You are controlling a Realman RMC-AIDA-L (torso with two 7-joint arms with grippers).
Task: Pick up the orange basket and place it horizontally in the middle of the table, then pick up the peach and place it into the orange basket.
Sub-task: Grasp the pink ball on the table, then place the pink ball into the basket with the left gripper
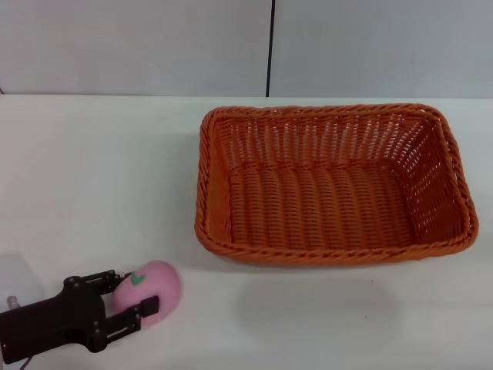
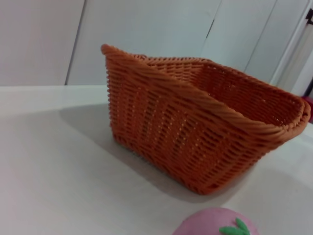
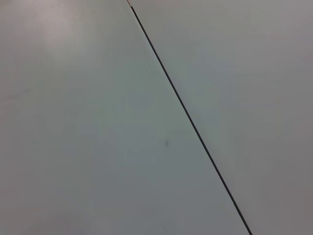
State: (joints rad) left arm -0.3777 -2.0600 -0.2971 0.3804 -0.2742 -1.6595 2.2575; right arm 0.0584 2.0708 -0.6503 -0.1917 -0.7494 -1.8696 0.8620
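Observation:
The orange basket [image 1: 331, 185] lies lengthwise across the white table [image 1: 100, 177], right of centre, with nothing in it. In the left wrist view the basket [image 2: 195, 132] stands just beyond the peach [image 2: 217, 227]. The pink peach [image 1: 150, 289] with its green leaf mark rests on the table near the front left. My left gripper [image 1: 135, 291] reaches it from the left, one black finger against each side of the fruit. My right gripper is out of view, and its wrist camera shows only a plain grey wall.
A pale wall with a dark vertical seam [image 1: 270, 46] runs behind the table's far edge. Bare tabletop lies left of the basket and along the front [image 1: 323, 316].

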